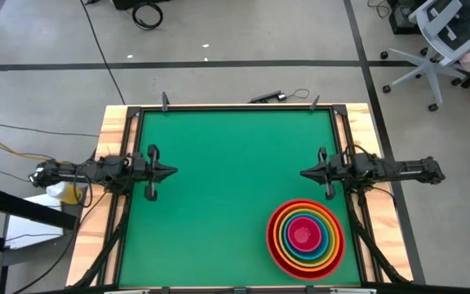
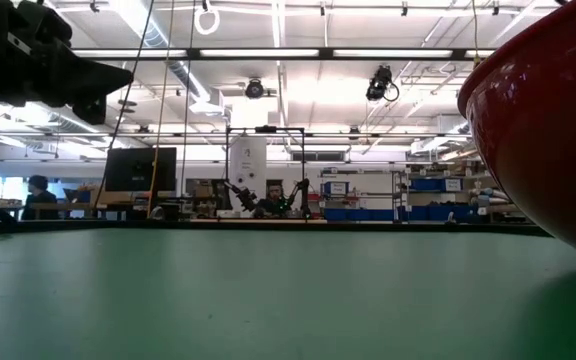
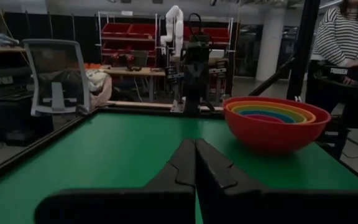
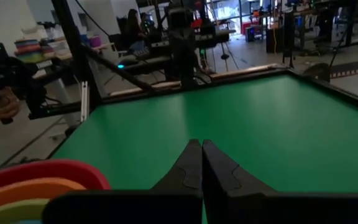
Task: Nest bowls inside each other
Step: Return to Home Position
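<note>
Left gripper [image 1: 173,171]: hung above the table [image 1: 219,204], just inside its left edge and about halfway along; fingers [image 3: 182,165] pressed flat together, nothing held or touched.
Right gripper [image 1: 303,172]: mirrored just inside the table's right edge, tips pointed inward; fingers [image 4: 194,163] also squeezed together, nothing gripped.
Bowls [image 1: 304,237]: all six nested in one stack on the table's right side, by the corner seen lowest in the high view. The red bowl [image 1: 271,238] is outermost, then orange, yellow, green and blue, with the pink bowl [image 1: 303,235] dead centre.
</note>
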{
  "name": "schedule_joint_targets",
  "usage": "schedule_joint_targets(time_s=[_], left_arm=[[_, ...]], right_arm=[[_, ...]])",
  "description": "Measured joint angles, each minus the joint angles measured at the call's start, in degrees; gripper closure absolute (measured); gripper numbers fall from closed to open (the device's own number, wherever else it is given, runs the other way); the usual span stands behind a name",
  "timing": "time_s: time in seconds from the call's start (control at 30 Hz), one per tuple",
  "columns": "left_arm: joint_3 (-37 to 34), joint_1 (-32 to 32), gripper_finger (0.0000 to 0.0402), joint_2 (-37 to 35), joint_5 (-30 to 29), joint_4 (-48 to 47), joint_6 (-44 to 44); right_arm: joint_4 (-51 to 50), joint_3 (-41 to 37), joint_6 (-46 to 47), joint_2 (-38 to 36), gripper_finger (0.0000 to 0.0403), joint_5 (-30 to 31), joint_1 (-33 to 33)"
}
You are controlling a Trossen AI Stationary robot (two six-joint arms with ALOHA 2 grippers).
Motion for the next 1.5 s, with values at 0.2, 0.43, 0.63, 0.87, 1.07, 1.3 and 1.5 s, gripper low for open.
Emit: schedule_joint_targets(time_s=[0.2, 0.43, 0.63, 0.87, 1.07, 1.3, 1.5], left_arm=[[-0.01, 0.0, 0.04, 0.01, 1.88, -0.04, 0.07], [-0.03, 0.5, 0.04, 0.01, 8.76, 0.2, 2.12], [-0.06, 6.79, 0.04, -0.03, 13.18, 1.68, 2.28], [-0.06, 10.8, 0.04, 0.03, 16.55, -2.09, -2.77], [-0.08, 10.46, 0.04, 0.19, 14.34, -4.22, -7.48], [-0.1, 8.32, 0.0401, 1.18, 6.6, -4.64, -4.27], [-0.1, 8.31, 0.0394, 1.26, 6.34, -4.25, -4.21]], right_arm=[[2.41, -1.21, -0.56, 0.02, 0.0403, -0.13, -0.04], [3.83, -1.21, -1.19, 0.02, 0.0403, -0.1, -0.04], [5.47, -1.21, -2.56, 0.01, 0.0403, -0.69, -0.04], [7.75, -3.31, -0.98, 0.12, 0.0402, -1.37, -0.05], [8.03, -3.31, -0.6, 0.15, 0.0377, -0.87, -0.06], [8.04, -3.31, -0.63, 0.17, 0.0361, -0.94, -0.04], [8.12, -3.31, -0.63, 0.17, 0.0361, -1.11, -0.04]])
